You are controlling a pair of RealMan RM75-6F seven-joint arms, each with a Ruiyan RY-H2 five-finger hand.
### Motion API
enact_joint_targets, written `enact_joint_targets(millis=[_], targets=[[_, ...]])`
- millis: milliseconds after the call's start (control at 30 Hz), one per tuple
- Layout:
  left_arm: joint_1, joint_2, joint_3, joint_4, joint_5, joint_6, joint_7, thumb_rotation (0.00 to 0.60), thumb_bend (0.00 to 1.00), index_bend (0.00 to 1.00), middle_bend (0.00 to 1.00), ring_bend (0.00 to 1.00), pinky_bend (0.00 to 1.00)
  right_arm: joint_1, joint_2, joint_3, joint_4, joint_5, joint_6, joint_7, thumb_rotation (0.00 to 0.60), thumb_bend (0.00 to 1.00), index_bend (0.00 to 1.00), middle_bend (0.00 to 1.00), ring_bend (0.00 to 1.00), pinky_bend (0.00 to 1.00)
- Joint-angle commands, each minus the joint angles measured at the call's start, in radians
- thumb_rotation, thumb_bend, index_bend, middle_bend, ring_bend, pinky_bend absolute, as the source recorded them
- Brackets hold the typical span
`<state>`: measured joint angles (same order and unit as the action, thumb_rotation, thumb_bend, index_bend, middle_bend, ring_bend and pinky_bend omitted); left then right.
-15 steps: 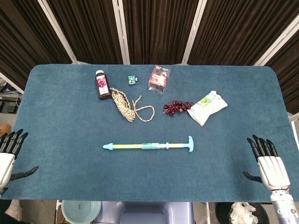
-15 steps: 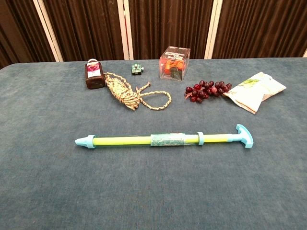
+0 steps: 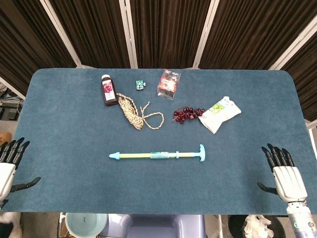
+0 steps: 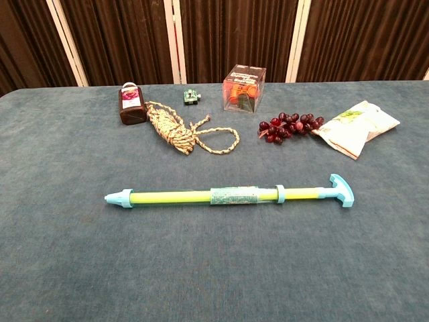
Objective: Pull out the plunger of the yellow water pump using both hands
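The yellow water pump (image 3: 157,155) lies flat across the middle of the blue table, its light-blue nozzle to the left and its T-shaped plunger handle (image 3: 201,152) to the right. The chest view shows the same pump (image 4: 228,196) with its handle (image 4: 342,190) at the right end. My left hand (image 3: 9,163) hovers at the table's front left corner, fingers spread, holding nothing. At the front right corner, my right hand (image 3: 283,173) is held the same way, empty. Both hands are far from the pump. Neither hand appears in the chest view.
Along the back of the table lie a dark bottle (image 3: 108,90), a coiled rope (image 3: 133,112), a small green object (image 3: 140,85), a clear box (image 3: 169,84), a bunch of red grapes (image 3: 187,114) and a white snack bag (image 3: 220,113). A pale bucket (image 3: 85,224) sits below the front edge.
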<state>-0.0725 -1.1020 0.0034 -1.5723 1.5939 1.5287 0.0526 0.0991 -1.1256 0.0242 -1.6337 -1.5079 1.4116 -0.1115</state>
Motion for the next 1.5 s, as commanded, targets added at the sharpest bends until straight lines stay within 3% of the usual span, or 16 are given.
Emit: enact_joint_targets(millis=[33,200,467,767,833,1200,1500], targets=[[-0.002,0.0,0.0,-0.002,-0.001,-0.004,0.0,0.6,0.0,0.0,0.0,0.0,0.0,0.001,-0.003,0.0,0.0,0.006,-0.006,-0.007,0.6,0.07,0.0,0.0,0.0,0.0],[-0.005,-0.001,-0.001,-0.004,-0.009,-0.013,0.002,0.6,0.0,0.0,0.0,0.0,0.0,0.004,-0.004,0.004,-0.01,0.02,-0.016,-0.01,0.6,0.07,0.05,0.0,0.0,0.0],[-0.005,0.0,0.001,-0.006,-0.002,-0.01,0.006,0.6,0.0,0.0,0.0,0.0,0.0,0.022,-0.011,0.012,-0.031,-0.018,-0.007,-0.008,0.6,0.08,0.23,0.09,0.03,0.04],[-0.009,-0.003,-0.001,-0.006,-0.002,-0.016,-0.003,0.6,0.0,0.0,0.0,0.0,0.0,0.131,-0.108,0.086,-0.099,0.058,-0.119,-0.195,0.6,0.25,0.55,0.21,0.07,0.05],[-0.011,-0.004,-0.001,-0.006,-0.001,-0.019,-0.004,0.6,0.0,0.0,0.0,0.0,0.0,0.156,-0.148,0.1,-0.107,0.083,-0.142,-0.251,0.6,0.26,0.57,0.22,0.07,0.05],[-0.027,-0.006,-0.006,-0.001,-0.02,-0.052,-0.018,0.6,0.0,0.0,0.0,0.0,0.0,0.259,-0.396,0.142,-0.03,0.253,-0.216,-0.512,0.6,0.34,0.58,0.22,0.07,0.05],[-0.027,0.0,0.0,-0.008,-0.016,-0.053,-0.028,0.6,0.0,0.0,0.0,0.0,0.0,0.303,-0.518,0.158,0.057,0.317,-0.217,-0.585,0.6,0.34,0.45,0.22,0.06,0.05]])
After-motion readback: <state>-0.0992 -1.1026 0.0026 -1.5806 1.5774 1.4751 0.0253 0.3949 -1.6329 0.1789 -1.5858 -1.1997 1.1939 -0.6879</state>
